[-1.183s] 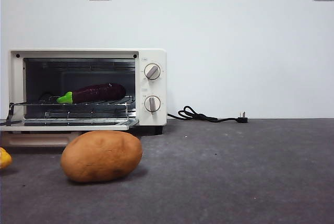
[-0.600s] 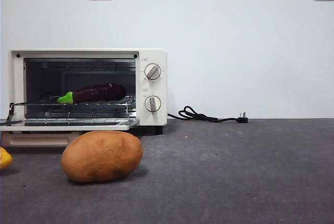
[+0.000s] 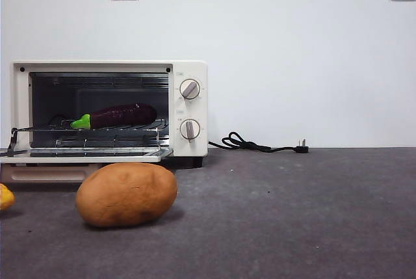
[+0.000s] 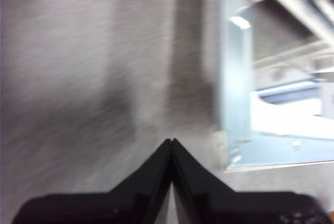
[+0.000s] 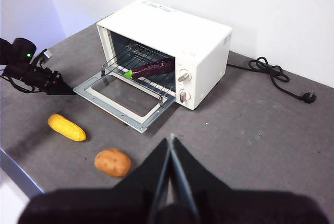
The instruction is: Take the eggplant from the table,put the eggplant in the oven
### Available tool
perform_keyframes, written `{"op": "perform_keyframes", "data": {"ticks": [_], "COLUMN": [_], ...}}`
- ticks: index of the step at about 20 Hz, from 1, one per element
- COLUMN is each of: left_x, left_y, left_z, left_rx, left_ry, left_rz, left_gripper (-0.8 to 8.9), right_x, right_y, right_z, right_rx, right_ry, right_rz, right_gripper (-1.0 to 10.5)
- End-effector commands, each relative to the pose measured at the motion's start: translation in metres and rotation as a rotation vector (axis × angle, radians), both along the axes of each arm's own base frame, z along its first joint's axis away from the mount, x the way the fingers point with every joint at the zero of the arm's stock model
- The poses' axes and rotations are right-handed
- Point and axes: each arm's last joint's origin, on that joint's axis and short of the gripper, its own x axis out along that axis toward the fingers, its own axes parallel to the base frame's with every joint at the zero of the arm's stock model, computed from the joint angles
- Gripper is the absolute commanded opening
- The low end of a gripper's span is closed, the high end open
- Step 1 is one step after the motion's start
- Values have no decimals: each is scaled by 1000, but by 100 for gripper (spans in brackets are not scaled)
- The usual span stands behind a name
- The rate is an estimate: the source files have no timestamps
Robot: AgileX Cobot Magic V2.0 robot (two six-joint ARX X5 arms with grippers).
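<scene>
Eggplant [image 3: 122, 116] lying lengthwise on the wire rack [image 3: 84, 131] inside the oven [image 3: 107, 110], green cap toward the side away from the 2 knobs [image 3: 190, 89]. Same placement seen from the right wrist [image 5: 151, 69]. Oven door [image 5: 122, 101] folded down flat onto the table [image 3: 292, 214], oven [image 5: 167, 51] wide open.

Left gripper [image 4: 171, 141] pressed shut to a point, holding nothing, above blurred grey table [image 4: 78, 78]; part of the open door's frame [image 4: 235, 78] beside it. In the right wrist view, same gripper [image 5: 65, 91] low over the table just off the door's outer corner.

Right gripper [image 5: 171, 138] also closed tip to tip, empty, high above the table [image 5: 250, 125] in front of the oven.

Potato [image 3: 127, 194] on the table in front of the door, apart from it. Yellow item [image 5: 67, 127] near it, toward the left gripper. Black cord [image 3: 257, 144] with plug to the right of the oven, by the wall.
</scene>
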Motion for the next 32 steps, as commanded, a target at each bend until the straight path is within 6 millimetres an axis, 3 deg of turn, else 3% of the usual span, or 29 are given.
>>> {"op": "perform_keyframes", "data": {"ticks": [1, 7, 15, 23, 32], "left_x": [3, 14, 21, 52, 86], "left_y": [-6, -20, -17, -8, -18], "left_z": [-9, -8, 3, 45, 83], "left_rx": [-33, -115, -243, -225, -30], "left_ry": [6, -63, -164, -301, -448], "left_rz": [-23, -84, -114, -158, -166], "left_gripper": [-6, -6, -6, -6, -6], "right_x": [-1, -1, -1, -1, 0], "right_y": [-1, -1, -1, 0, 0], "right_z": [-2, -2, -2, -2, -2], "right_rx": [4, 13, 12, 11, 16], "right_ry": [28, 35, 37, 38, 43], "right_rz": [-8, -16, -17, -13, -16], "right_gripper": [-12, -12, -12, -12, -12]}}
